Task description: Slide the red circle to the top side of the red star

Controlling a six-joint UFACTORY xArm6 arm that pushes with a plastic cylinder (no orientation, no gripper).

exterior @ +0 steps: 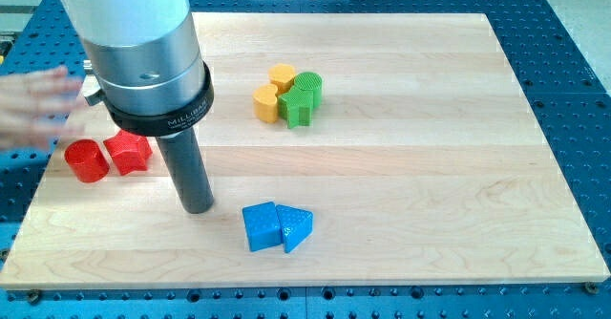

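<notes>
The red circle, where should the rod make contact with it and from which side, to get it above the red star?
No gripping here, only pushing. The red circle sits touching the red star on its view-left side. My tip is to the view's right of and below both. Likely best: come round to the circle's bottom-left curved wall and push up, then rightward; centre the contact, since a round wall slips off easily.
</notes>
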